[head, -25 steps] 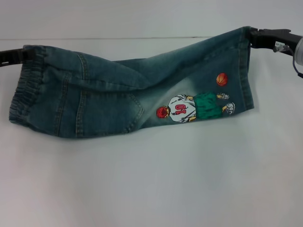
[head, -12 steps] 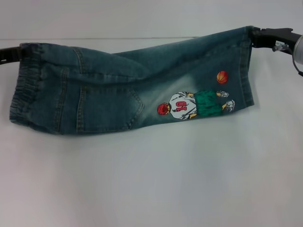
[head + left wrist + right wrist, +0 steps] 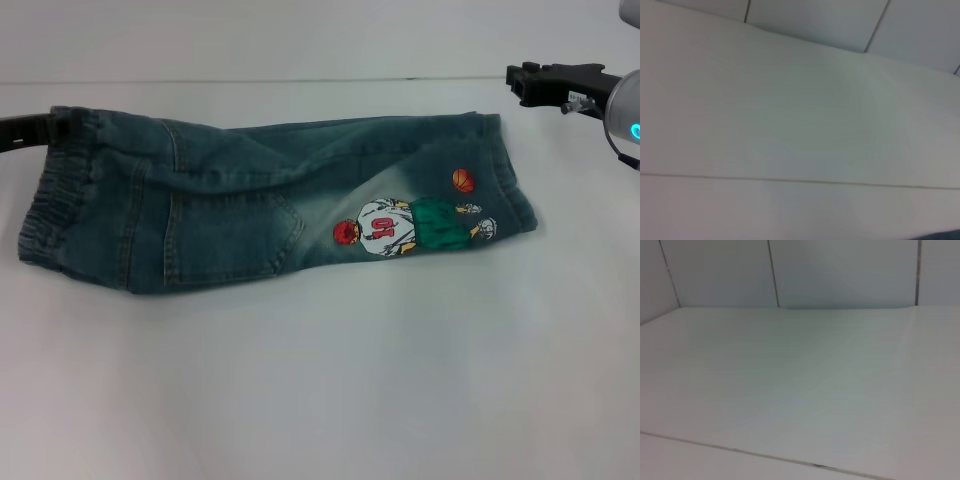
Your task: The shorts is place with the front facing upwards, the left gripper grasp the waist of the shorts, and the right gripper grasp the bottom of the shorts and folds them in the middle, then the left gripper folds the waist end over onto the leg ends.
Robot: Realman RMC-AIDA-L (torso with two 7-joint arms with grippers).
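While the shorts (image 3: 270,205) lie folded lengthwise on the white table (image 3: 320,380), back side up with the basketball-player patch (image 3: 415,225) showing, I see my left hand (image 3: 45,125) at the far corner of the waist of the shorts (image 3: 55,205), seemingly clamped on it. My right hand (image 3: 525,82) hovers just beside the leg ends (image 3: 505,170), apart from them; it has released them.

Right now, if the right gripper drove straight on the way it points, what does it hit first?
Most likely the leg ends of the shorts. The right gripper points across the table toward them and sits just clear of the hem. Its height is unclear, so it might pass over.
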